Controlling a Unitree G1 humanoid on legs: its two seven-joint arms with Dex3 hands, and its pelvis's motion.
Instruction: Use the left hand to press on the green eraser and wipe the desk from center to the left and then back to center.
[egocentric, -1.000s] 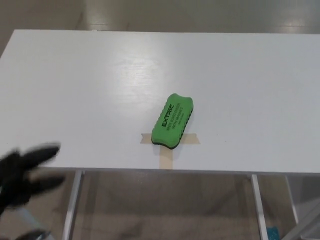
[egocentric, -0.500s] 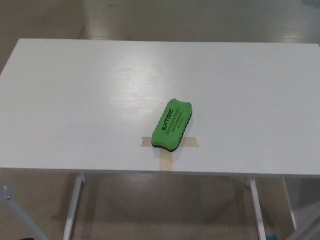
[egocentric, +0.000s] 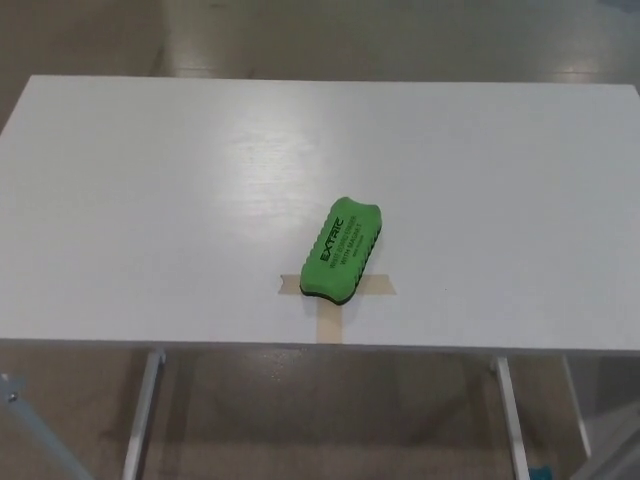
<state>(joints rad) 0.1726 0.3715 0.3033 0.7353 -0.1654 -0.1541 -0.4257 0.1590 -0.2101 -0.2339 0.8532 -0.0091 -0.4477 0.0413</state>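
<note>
Neither hand in view; state of fingers cannot be told, and eraser's place relative to fingers cannot be given. Green eraser (egocentric: 342, 251) lies flat on white worktop (egocentric: 150, 200), near front edge, long axis angled, lower end resting on tan tape cross (egocentric: 335, 295). Nothing holds it.

Risks, as judgement:
- Off-centre press on angled eraser: pivots instead of sliding.
- Light pressure: hand skids over printed top, eraser stays put.
- Front edge close: stroke drifting forward could push eraser off worktop.
- Return stroke may miss tape cross.
</note>
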